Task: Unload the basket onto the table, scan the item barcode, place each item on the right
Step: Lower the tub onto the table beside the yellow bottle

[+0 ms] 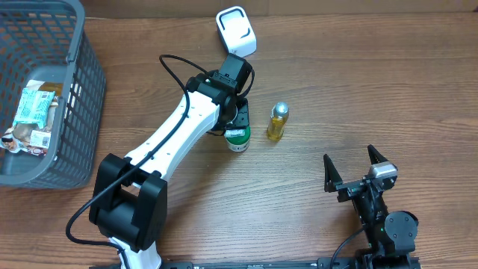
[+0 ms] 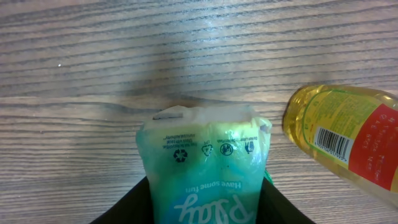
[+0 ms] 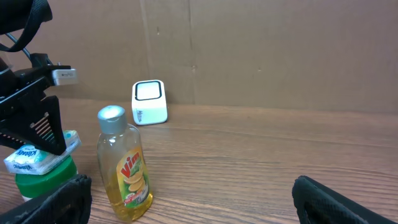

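Note:
A green plastic packet (image 2: pixel 205 155) with white script rests on a green round tub (image 3: pixel 45 180) left of a yellow dish-soap bottle (image 1: pixel 277 122). My left gripper (image 2: pixel 208 202) reaches down over it, one black jaw pressed against each side of the packet, so it is shut on it. The bottle's barcode label (image 2: pixel 333 142) shows in the left wrist view. The white scanner (image 1: pixel 236 30) stands at the back of the table, behind the left arm. My right gripper (image 1: pixel 357 168) stays open near the front right, holding nothing.
A grey plastic basket (image 1: pixel 82 104) with several packaged goods stands at the left edge. The left arm stretches diagonally from the front left to the table's middle. Bare wood lies between the bottle and my right gripper. A cardboard wall (image 3: pixel 280 50) closes the back.

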Tool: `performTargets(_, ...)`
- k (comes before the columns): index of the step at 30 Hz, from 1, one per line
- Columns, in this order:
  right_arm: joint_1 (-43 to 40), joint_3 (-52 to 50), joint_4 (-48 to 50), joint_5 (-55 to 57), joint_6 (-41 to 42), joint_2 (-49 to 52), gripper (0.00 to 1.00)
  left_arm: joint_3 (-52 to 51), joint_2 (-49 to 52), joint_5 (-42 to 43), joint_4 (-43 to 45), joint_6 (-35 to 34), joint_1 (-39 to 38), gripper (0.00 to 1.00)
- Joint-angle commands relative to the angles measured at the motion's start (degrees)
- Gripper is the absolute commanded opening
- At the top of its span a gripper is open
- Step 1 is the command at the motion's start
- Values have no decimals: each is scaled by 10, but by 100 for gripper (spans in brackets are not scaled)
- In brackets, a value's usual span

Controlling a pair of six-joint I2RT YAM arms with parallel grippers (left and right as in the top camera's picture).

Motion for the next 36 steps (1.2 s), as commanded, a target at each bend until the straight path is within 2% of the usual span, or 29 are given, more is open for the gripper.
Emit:
performTargets(1,-3,-6,2,3,-4,-5,100,20,-10,3,-1,23,3,37)
performTargets(20,-3,-6,2,3,-4,-5,100,23,-9,-10,-71,91,80,37)
performTargets(29,-3,-6,2,3,-4,-5,100,-33,-8,-38,-33,84,57,37)
performTargets(36,-3,-6,2,3,-4,-5,100,-62,-8,21,4,78,43,37)
